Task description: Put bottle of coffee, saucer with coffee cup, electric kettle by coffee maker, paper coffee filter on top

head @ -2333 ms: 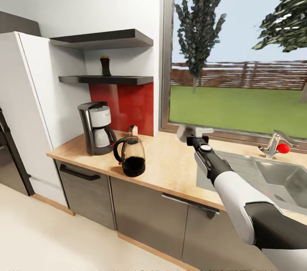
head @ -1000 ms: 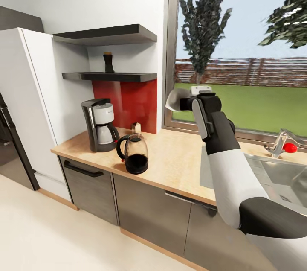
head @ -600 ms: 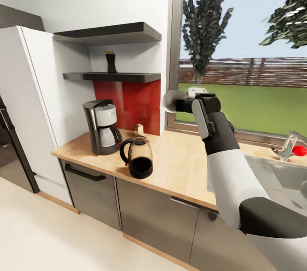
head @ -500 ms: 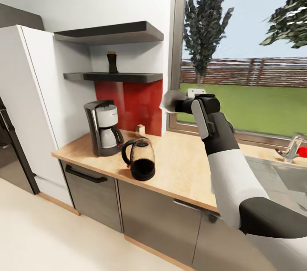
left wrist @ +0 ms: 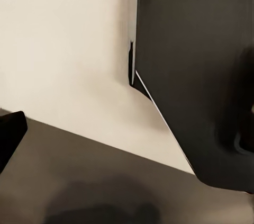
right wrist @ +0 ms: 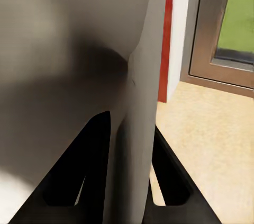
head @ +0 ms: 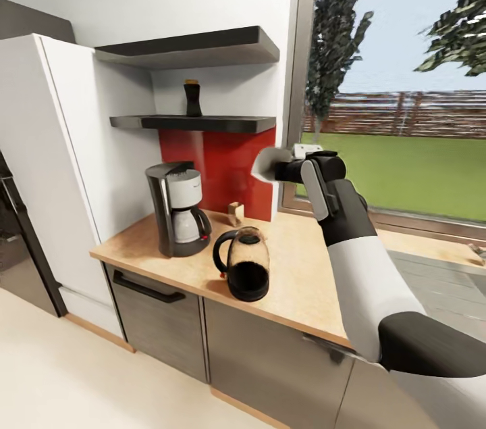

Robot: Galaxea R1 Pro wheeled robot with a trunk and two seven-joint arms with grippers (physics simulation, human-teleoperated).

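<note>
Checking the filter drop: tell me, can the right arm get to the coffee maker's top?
Probably yes: the right claw, shut on the paper filter, is above the counter, with open air toward the coffee maker.

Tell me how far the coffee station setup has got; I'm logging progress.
Done: coffee maker on the countertop, electric kettle beside it. In hand: the right claw holds the paper filter up, short of the maker. Left: the coffee bottle sits on the shelf; saucer and cup unplaced.

Paper coffee filter [right wrist: 69, 75] is right of the coffee maker.
</note>
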